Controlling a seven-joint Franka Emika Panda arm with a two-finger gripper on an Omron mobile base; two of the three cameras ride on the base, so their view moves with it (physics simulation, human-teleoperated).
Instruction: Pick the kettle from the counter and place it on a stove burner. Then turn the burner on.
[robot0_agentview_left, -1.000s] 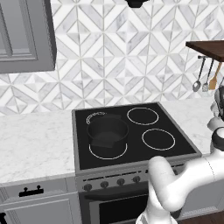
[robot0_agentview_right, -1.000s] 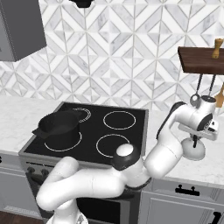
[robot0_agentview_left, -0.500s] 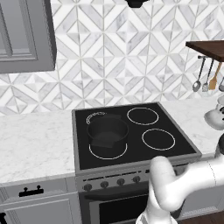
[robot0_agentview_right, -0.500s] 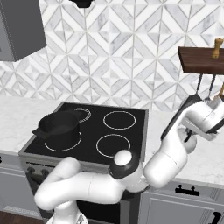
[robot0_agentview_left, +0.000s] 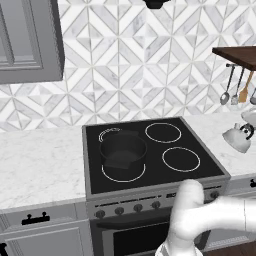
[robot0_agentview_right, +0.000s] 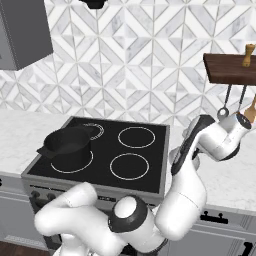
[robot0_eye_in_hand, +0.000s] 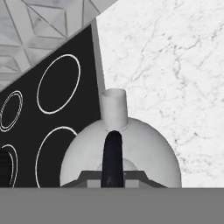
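The white marble worktop (robot0_agentview_left: 35, 170) flanks the black glass cooktop with white rings (robot0_agentview_left: 150, 150), where a wide black pot (robot0_agentview_left: 123, 149) sits. Right of it, the small silver-white dome-shaped kettle (robot0_eye_in_hand: 131, 148) hangs tilted above the worktop, its thin dark handle clamped in the closed end effector (robot0_eye_in_hand: 113, 177).

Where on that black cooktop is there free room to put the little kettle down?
On the stove, the two right-hand rings, back and front, lie bare. The left side is crowded: the black pot sits on the big front ring. The kettle is over the counter, right of them.
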